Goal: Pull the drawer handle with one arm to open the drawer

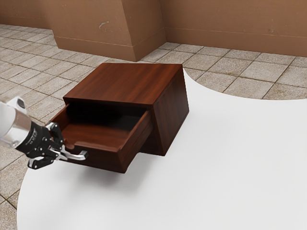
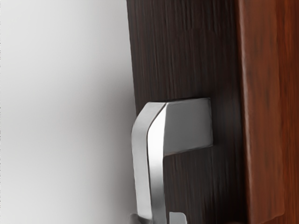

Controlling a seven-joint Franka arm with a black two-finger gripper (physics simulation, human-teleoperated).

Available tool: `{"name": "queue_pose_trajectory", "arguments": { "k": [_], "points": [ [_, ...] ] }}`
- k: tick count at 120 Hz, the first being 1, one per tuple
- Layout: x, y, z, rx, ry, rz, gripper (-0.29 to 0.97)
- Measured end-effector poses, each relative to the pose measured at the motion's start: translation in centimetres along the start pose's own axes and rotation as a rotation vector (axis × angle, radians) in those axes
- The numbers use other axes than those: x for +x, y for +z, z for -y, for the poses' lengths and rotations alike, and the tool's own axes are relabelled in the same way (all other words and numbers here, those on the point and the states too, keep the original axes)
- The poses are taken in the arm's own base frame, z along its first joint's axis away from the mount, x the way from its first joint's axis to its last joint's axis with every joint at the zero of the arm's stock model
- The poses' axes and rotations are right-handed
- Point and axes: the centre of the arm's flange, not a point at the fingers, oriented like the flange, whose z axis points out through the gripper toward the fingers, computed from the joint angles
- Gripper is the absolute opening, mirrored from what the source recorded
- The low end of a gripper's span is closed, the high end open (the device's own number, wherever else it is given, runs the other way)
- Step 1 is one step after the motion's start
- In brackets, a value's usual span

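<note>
A dark wooden cabinet [image 1: 129, 81] stands on the white table, and its drawer [image 1: 125, 142] is pulled well out toward the exterior view's left. A silver handle [image 1: 76, 155] juts from the drawer front. My black gripper [image 1: 58, 153] is at the handle's outer end, shut on it, with a finger on each side. In the wrist view the handle [image 2: 149, 154] runs down the dark drawer front [image 2: 187, 56] to the hand. The inside of the drawer that shows holds nothing.
The round white table [image 1: 216, 167] stretches wide to the exterior view's right of the cabinet. Its curved edge lies just below and behind my hand. Tiled floor [image 1: 38, 67] and brown walls [image 1: 96, 24] surround it.
</note>
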Motion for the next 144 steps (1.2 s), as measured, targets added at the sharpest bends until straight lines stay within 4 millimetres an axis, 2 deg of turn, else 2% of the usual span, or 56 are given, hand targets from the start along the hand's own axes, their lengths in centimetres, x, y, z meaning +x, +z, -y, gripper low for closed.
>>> {"name": "queue_pose_trajectory", "arguments": {
  "k": [48, 94, 114, 120, 127, 144],
  "points": [
    [0.1, -0.3, 0.5, 0.006, 0.000, 0.000, -0.11],
    [-0.3, -1.3, 0.5, -0.020, 0.032, -0.001, 0.10],
    [-2.0, -3.0, 0.6, -0.038, 0.071, -0.016, 0.15],
    [-2.4, -4.1, 0.0, -0.039, 0.079, -0.018, 0.22],
    [-2.3, -5.8, -1.6, -0.031, 0.079, -0.023, 0.33],
    [-1.1, -8.7, -8.1, 0.052, 0.065, -0.038, 0.50]
  ]
}}
